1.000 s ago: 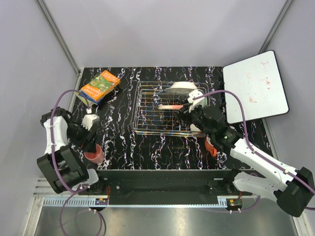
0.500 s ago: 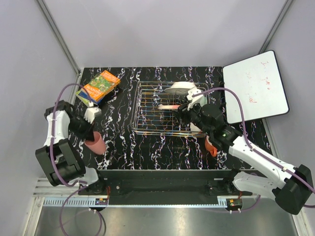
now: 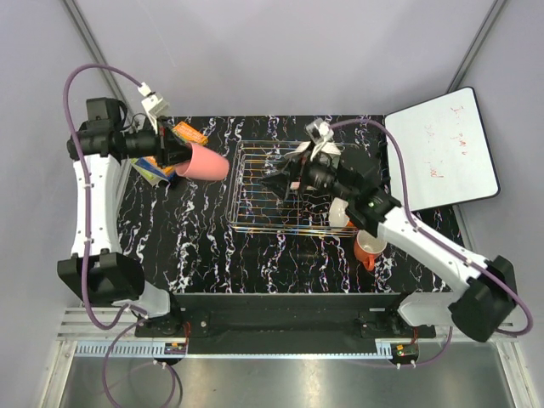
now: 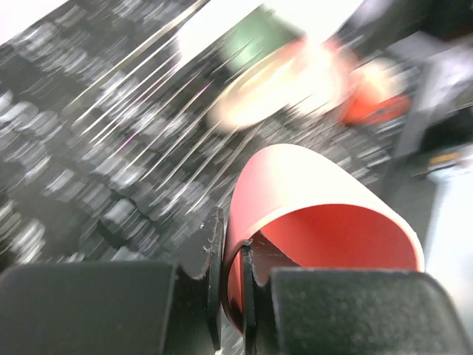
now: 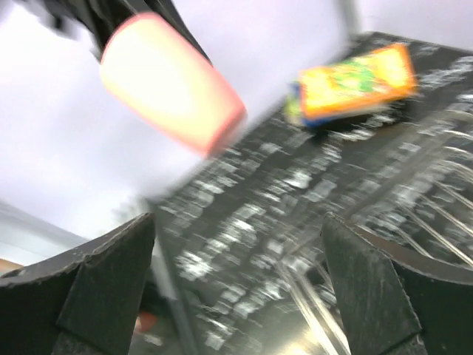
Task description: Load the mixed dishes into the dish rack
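The pink tumbler point(image 3: 206, 162) hangs in the air, lying sideways just left of the dish rack point(image 3: 246, 212). My left gripper point(image 3: 180, 155) is shut on its rim. In the left wrist view one finger sits inside the tumbler point(image 4: 318, 214) and the other outside, with the left gripper point(image 4: 230, 274) pinching the wall. My right gripper point(image 3: 270, 182) hovers over the rack, pointing left, open and holding nothing. The right wrist view shows the tumbler point(image 5: 170, 81) ahead, at the upper left, beyond the spread fingers point(image 5: 111, 281) of the right gripper point(image 5: 236, 288). The orange mug point(image 3: 368, 251) stands on the table right of the rack. The right arm hides most of the rack's contents.
The orange-green snack packet point(image 3: 189, 133) lies at the back left, partly behind my left gripper, and shows again as the packet point(image 5: 355, 81) in the right wrist view. A white board point(image 3: 442, 149) leans at the back right. A pale dish point(image 3: 338, 212) sits by the rack's right side.
My left gripper shut on the tumbler at the near left, then carried it up and back toward the rack. My right gripper opened, rose and swung to point left.
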You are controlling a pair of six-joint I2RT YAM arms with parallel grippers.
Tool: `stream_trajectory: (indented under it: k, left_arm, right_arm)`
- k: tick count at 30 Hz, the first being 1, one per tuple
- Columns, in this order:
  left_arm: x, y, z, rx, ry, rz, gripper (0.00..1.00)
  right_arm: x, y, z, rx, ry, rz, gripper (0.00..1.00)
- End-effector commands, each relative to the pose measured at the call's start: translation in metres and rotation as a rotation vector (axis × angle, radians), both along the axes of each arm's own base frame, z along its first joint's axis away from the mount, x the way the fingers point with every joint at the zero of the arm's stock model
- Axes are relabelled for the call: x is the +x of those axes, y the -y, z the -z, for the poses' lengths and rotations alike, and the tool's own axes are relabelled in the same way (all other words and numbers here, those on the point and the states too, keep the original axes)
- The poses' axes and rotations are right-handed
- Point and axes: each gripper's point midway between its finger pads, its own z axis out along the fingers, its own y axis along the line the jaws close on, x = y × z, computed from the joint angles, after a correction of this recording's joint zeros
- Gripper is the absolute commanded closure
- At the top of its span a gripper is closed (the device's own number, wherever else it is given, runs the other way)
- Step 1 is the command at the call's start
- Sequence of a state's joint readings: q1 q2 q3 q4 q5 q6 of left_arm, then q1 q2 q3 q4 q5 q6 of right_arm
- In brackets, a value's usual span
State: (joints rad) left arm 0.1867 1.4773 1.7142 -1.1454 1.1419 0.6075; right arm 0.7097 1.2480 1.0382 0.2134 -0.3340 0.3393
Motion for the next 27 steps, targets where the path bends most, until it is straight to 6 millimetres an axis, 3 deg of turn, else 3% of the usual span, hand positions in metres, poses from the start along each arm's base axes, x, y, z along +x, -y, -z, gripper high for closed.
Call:
stream_trajectory:
  k: [1,3,4,7,8,16,20,27]
  left_arm:
    - [-0.028,0.057,-0.065,-0.351,-0.084,0.311,1.0]
    - [-0.035,0.07,-0.071,-0.387,-0.112,0.388,1.0]
    - [-0.042,0.08,-0.076,-0.394,-0.115,0.435,1.0]
    - [-0.041,0.089,-0.077,-0.395,-0.12,0.472,1.0]
    - [-0.04,0.091,-0.076,-0.391,-0.117,0.476,1.0]
    - [-0.033,0.092,-0.071,-0.393,-0.104,0.486,1.0]
    - [-0.028,0.093,-0.064,-0.385,-0.104,0.477,1.0]
    - [-0.014,0.098,-0.058,-0.364,-0.115,0.469,1.0]
  right_arm:
    - [-0.014,-0.015,-0.078,0.303,-0.089,-0.273,0.0]
    - [-0.013,-0.018,-0.083,0.393,-0.168,-0.32,0.0]
    - [-0.019,-0.016,-0.096,0.445,-0.115,-0.369,0.0]
    - [-0.018,-0.024,-0.09,0.49,-0.214,-0.454,0.0]
    - [-0.023,-0.023,-0.097,0.526,-0.212,-0.488,0.0]
    - [-0.012,-0.033,-0.066,0.493,-0.261,-0.492,0.0]
    - [-0.012,-0.036,-0.066,0.492,-0.252,-0.518,0.0]
    - [-0.003,-0.053,-0.047,0.479,-0.307,-0.555,0.0]
